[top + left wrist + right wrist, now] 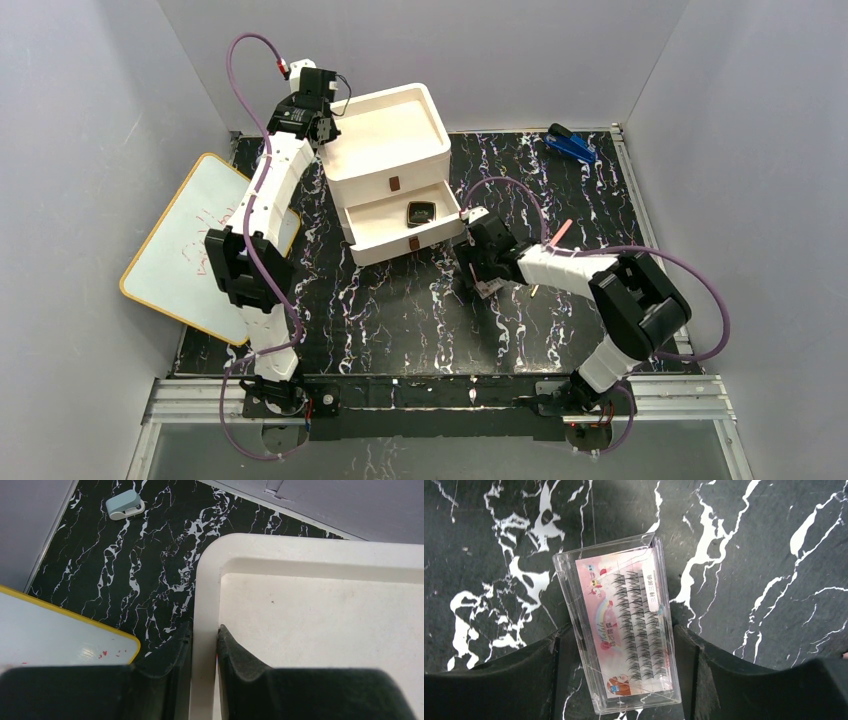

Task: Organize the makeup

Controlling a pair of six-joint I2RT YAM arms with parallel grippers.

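Lash case [624, 625], clear with a pink card, lies flat on the bench [774, 555] between my right pincer [624, 680] fingers, spread either side of it. My left pincer [202, 675] clamps the white drawer unit's [300, 555] top rim. Black compact [420, 211] sits in the open drawer.

Clear plastic case [619, 625] lies flat on black, white-veined marble tabletop [749, 555]. Inside, a pink printed card with rows of dark false lashes. Case set at a slight tilt, long axis running toward the camera. Right gripper [616, 680] straddles its near end, one dark finger [524, 680] on each long side, jaws apart. Contact with the case walls unclear.
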